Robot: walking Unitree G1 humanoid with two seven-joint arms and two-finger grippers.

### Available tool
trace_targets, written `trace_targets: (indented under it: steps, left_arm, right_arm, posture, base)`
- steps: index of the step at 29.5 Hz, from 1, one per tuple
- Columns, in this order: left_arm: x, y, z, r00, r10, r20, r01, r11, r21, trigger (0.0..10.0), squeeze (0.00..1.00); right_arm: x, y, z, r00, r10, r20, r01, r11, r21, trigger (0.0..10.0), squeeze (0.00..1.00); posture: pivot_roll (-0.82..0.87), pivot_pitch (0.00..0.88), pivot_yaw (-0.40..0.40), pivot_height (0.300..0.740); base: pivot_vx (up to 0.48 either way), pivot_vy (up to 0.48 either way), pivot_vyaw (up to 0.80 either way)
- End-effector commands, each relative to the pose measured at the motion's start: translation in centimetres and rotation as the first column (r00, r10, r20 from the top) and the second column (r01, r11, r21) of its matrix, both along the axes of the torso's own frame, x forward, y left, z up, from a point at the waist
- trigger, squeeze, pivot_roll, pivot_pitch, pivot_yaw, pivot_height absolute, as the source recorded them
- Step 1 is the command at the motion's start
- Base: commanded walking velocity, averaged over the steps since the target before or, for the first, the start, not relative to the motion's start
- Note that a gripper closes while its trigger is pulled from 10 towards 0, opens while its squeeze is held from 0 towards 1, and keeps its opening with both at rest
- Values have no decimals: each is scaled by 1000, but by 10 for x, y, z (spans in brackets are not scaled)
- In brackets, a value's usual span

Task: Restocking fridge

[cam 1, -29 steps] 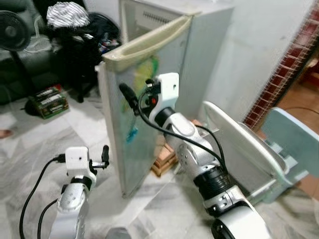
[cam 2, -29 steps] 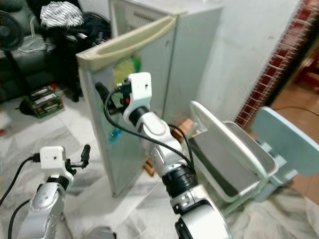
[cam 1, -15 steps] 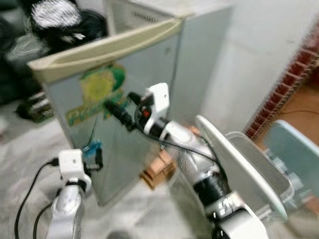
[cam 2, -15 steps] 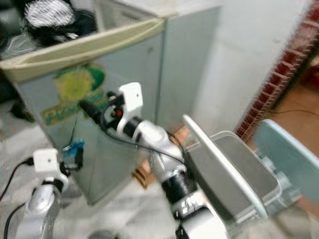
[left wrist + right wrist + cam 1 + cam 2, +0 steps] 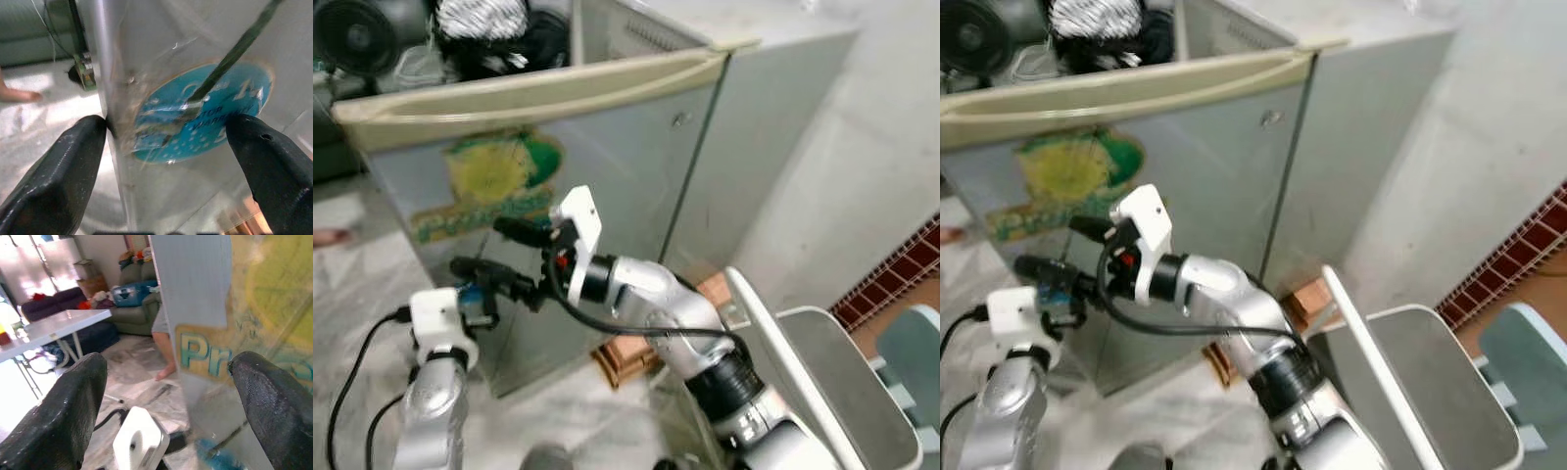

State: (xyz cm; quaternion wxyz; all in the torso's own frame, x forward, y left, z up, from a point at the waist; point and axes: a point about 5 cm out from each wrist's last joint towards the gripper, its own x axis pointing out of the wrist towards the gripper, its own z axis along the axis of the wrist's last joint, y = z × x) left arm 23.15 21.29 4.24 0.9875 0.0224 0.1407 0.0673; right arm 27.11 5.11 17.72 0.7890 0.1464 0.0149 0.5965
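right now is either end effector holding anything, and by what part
Nothing is held. The left end effector is open, its fingers straddling the free edge of the fridge door near the blue sticker. The right end effector is open too.

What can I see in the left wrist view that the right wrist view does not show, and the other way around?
Left wrist view: the lettering on a round blue sticker on the fridge door, between the open fingers of the left gripper. Right wrist view: the yellow-green sticker, a white table, sofas, a person's leg, and the right gripper, open. Both: the door edge and the tiled floor.
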Motion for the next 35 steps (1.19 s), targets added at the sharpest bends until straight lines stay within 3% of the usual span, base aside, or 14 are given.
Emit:
trace_targets:
  steps: [1,6,11,14,15,16,19,20,21,26,29,31,32,35]
  left_arm:
    - [-1,-8,-7,997,-24,-74,25,1000,11,10000,0]
    - [-4,22,-6,974,220,-55,-216,973,79,10000,0]
    - [-14,58,-2,923,384,-15,-376,910,175,10000,0]
    - [-24,79,-5,870,491,-40,-476,858,193,10000,0]
    - [-39,106,-6,811,585,-17,-557,780,284,10000,0]
    - [-46,116,-6,785,619,-10,-585,746,319,10000,0]
    - [-70,139,-9,708,706,-20,-648,660,379,10000,0]
    - [-70,139,-9,708,706,-20,-648,660,379,10000,0]
    - [-84,149,-12,685,728,-33,-657,637,403,10000,0]
    - [-64,121,-12,808,590,-14,-542,751,376,10000,0]
    - [-53,104,-16,833,553,-27,-517,794,321,10000,0]
    - [-39,80,-18,892,451,-26,-431,868,247,10000,0]
    - [-39,80,-18,892,451,-26,-431,868,247,10000,0]
    - [-27,46,-18,970,240,-23,-233,958,169,10000,0]
  right_arm:
    - [2,10,14,999,-8,44,7,1000,9,10000,0]
    - [-13,39,26,979,81,185,-78,997,-24,10000,0]
    - [-8,36,23,981,25,194,-22,1000,-15,10000,0]
    - [1,18,12,984,-63,168,68,997,-24,10000,0]
    - [11,-4,-1,978,-148,147,156,987,-48,10000,0]
    - [15,-14,-6,972,-181,147,191,979,-63,10000,0]
    - [23,-40,-18,954,-266,139,280,955,-95,10000,0]
    - [23,-40,-18,954,-266,139,280,955,-95,10000,0]
    - [30,-70,-30,923,-361,135,378,917,-130,10000,0]
    - [32,-121,-52,848,-504,161,528,825,-201,10000,0]
    - [29,-133,-57,829,-538,149,559,801,-216,10000,0]
    - [26,-140,-59,814,-566,134,581,785,-213,10000,0]
    - [26,-140,-59,814,-566,134,581,785,-213,10000,0]
    - [26,-144,-58,808,-575,129,589,782,-205,10000,0]
  posture:
    - [168,0,-64,740]
    - [175,0,-67,740]
    - [185,0,-76,740]
    - [186,0,-78,740]
    - [180,0,-77,740]
    - [174,0,-75,740]
    - [170,0,-73,740]
    - [170,0,-73,740]
    - [170,0,-73,740]
    - [167,0,-71,740]
    - [159,0,-69,740]
    - [154,0,-67,740]
    - [154,0,-67,740]
    - [155,0,-63,740]
  base:
    - [0,0,0]
    - [0,0,0]
    - [0,0,0]
    - [0,0,0]
    - [0,0,0]
    - [0,0,0]
    - [0,0,0]
    - [0,0,0]
    - [0,0,0]
    - [0,0,0]
    - [0,0,0]
    - [0,0,0]
    - [0,0,0]
    - [0,0,0]
